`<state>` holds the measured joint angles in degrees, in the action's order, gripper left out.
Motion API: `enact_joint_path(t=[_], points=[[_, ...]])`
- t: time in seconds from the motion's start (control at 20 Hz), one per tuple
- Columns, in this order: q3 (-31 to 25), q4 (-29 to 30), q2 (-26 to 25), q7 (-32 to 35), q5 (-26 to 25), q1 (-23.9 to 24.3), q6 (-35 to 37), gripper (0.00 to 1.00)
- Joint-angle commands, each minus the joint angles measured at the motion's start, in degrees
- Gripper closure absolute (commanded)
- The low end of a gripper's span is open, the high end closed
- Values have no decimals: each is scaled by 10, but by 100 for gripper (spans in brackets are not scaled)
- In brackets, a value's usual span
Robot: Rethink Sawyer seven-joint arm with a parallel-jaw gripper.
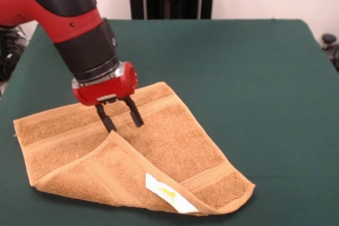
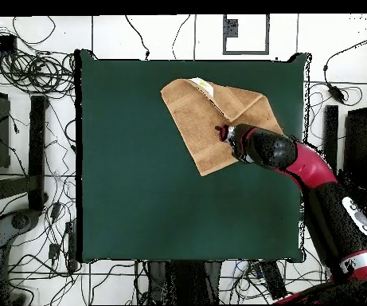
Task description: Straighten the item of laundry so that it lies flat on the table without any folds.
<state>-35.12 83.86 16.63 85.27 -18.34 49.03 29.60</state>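
You see the towel (image 1: 159, 146) near the table's (image 1: 254, 78) front edge, one corner folded over, tag (image 1: 167, 193) up. The gripper (image 1: 119, 118) hovers above the fold, jaws spread; open green cloth lies alongside

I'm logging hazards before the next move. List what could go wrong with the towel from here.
1. The claw is open just above the tip of the folded-over corner of the towel; if it closes there it may pinch both layers and drag the whole towel instead of unfolding it.
2. The folded flap with the white tag lies near the table edge; a pull that way could slide the cloth off.
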Motion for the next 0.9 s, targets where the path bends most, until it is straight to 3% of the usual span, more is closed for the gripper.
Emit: enact_joint_path(t=[0.05,0.55,0.9], points=[[-29,34,-26,-22,-48,-24,-56,0],[74,3,-40,78,-90,-69,-134,0],[72,-20,-58,63,-78,-64,-145,0]])
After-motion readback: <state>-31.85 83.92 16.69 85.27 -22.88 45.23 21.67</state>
